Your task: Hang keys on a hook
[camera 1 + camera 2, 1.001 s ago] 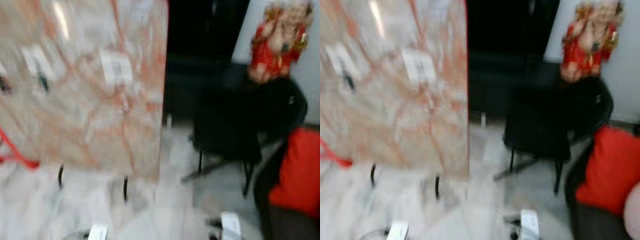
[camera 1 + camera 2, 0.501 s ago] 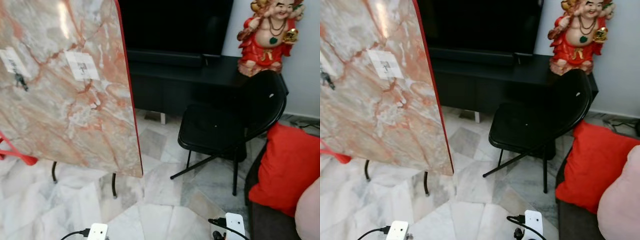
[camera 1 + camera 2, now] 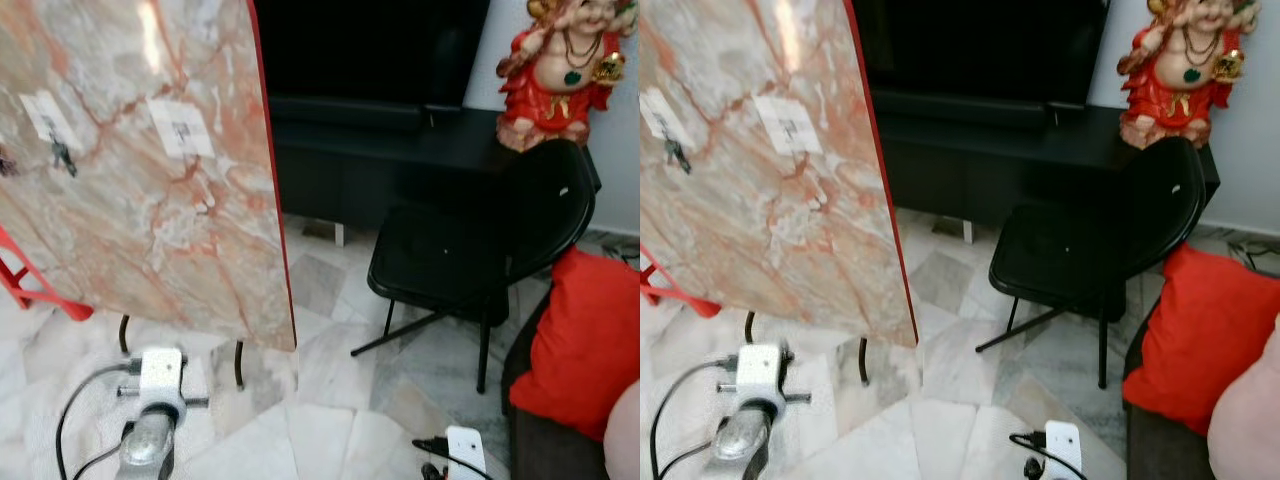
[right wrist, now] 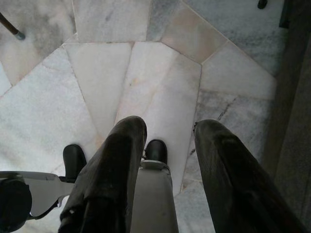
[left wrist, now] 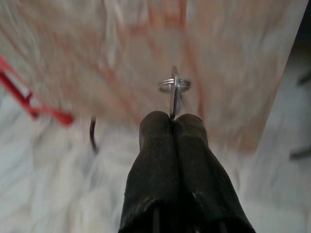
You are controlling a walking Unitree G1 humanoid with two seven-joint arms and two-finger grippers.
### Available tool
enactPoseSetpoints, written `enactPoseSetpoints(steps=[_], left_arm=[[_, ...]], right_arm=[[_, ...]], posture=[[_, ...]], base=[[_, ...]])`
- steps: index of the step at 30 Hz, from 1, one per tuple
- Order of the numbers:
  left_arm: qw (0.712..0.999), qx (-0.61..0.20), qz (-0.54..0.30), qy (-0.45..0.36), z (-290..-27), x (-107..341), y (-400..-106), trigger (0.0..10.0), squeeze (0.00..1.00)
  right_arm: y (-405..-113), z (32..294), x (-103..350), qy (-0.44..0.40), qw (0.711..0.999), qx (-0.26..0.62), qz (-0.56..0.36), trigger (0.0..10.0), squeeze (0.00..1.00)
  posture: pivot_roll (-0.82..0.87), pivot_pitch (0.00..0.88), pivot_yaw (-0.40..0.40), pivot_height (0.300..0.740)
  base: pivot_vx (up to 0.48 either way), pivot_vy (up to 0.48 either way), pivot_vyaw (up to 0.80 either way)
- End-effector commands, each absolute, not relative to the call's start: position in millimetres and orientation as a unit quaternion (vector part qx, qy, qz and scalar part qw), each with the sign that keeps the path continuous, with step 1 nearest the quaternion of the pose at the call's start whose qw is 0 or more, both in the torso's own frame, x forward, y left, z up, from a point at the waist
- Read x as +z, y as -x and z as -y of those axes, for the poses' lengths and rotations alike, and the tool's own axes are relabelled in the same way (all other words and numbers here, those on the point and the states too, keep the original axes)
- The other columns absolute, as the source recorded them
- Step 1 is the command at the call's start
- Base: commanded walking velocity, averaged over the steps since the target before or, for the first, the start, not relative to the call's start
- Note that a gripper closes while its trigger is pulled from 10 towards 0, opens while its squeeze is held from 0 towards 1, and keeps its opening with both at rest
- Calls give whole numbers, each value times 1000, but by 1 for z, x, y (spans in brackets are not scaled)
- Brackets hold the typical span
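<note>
We see left gripper (image 5: pixel 174 119) pinched on key ring (image 5: pixel 174 86), raised before marble board (image 3: pixel 140 170). Two hook plates on board (image 3: pixel 181 126), (image 3: pixel 52 122). Right gripper (image 4: pixel 167 133) spread wide, empty, over floor (image 4: pixel 160 73).

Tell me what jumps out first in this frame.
A big tilted marble slab with two white hook plates dominates the left. The left end effector, raised before it, pinches a key ring. At right, a red statue stands on a black cabinet behind a black chair.
</note>
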State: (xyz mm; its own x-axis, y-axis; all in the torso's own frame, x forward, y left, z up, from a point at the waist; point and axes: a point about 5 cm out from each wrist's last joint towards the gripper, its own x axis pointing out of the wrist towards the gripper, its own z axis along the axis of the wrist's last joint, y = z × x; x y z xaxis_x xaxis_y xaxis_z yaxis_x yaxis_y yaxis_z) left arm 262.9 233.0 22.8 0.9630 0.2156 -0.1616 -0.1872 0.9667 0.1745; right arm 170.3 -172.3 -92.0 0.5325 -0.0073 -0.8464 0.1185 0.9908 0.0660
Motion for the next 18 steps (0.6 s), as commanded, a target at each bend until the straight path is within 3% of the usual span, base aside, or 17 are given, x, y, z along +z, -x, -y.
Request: enactPoseSetpoints(steps=[1,7,14,18], left_arm=[[990,102,-50,-84,-226,34,-261,10000,0],[992,87,-1,-90,-213,55,-266,10000,0],[991,95,6,-92,-212,65,-272,10000,0],[991,97,13,-90,-212,71,-275,10000,0]], right_arm=[[-169,171,-92,-61,874,-34,-482,10000,0],[-170,171,-92,-50,876,-22,-479,10000,0],[-171,170,-91,-63,880,-27,-470,10000,0],[-170,171,-92,-62,880,-24,-471,10000,0]], posture=[[-59,0,19,740],[-61,0,16,740],[-74,0,23,740],[-69,0,19,740]], base=[[0,0,0],[0,0,0],[69,0,729],[254,0,200]])
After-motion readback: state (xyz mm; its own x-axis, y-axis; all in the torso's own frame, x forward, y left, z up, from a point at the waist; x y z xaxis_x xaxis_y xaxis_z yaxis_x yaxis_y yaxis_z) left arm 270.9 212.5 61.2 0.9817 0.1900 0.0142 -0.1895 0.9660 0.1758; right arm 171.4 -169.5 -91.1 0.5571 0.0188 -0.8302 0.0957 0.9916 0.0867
